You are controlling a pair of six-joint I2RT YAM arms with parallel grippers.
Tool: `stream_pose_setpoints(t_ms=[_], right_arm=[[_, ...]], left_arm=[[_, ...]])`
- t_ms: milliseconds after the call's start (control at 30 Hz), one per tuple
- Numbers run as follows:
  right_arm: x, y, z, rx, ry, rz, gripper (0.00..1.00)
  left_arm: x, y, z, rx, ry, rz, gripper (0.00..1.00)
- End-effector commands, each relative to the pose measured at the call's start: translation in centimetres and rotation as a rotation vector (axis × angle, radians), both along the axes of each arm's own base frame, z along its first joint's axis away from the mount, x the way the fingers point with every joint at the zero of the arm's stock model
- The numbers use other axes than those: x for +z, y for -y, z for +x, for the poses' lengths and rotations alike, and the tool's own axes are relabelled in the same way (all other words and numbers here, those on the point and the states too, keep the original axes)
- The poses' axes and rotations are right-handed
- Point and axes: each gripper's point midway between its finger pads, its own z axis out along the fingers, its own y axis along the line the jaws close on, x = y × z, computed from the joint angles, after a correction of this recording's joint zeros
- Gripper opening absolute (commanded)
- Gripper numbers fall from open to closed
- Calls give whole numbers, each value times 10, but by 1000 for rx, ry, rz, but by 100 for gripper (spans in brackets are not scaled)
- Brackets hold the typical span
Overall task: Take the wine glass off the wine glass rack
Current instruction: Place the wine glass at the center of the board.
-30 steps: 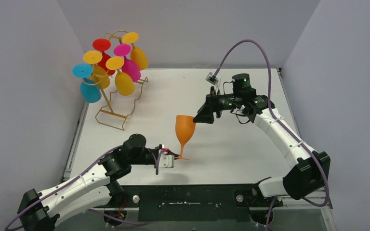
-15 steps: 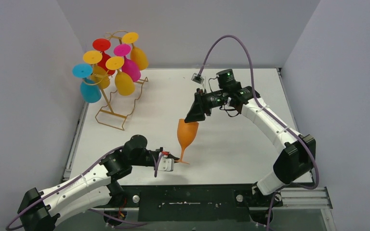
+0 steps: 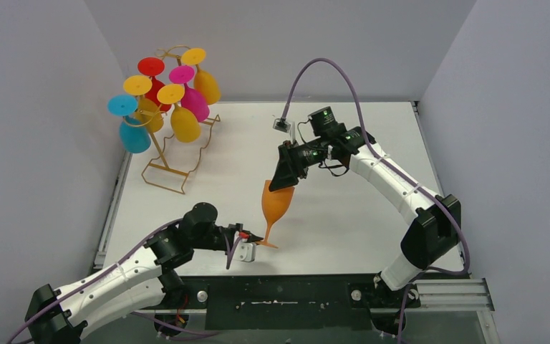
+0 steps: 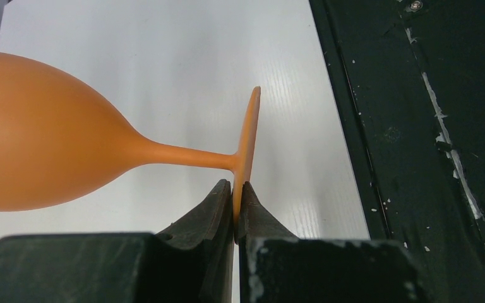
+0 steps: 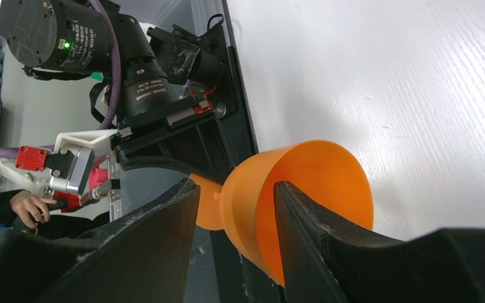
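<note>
Wine glass (image 3: 275, 204) over white table (image 3: 344, 143), grey walls (image 3: 293, 43): left pincer (image 3: 258, 237) clamps foot, right pincer (image 3: 284, 183) apart astride rim.

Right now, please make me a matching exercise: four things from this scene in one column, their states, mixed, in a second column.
1 left gripper
2 right gripper
3 orange wine glass
4 wine glass rack

a holds coloured glasses upside down
b pinches the glass foot
c tilted, off the rack
d fingers astride the bowl rim

Pairs: 1-b, 2-d, 3-c, 4-a
</note>
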Motion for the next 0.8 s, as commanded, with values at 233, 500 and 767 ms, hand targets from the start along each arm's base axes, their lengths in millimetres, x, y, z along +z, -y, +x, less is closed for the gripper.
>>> stream_pose_setpoints(t_ms=[233, 500, 767], right_arm=[[17, -11, -13, 32, -48, 3, 31], [12, -11, -17, 36, -97, -42, 33], [18, -13, -26, 66, -114, -14, 19]], left_arm=[[14, -3, 8, -6, 77, 22, 0], [17, -10, 11, 6, 86, 4, 0], [10, -8, 2, -59, 47, 31, 0]])
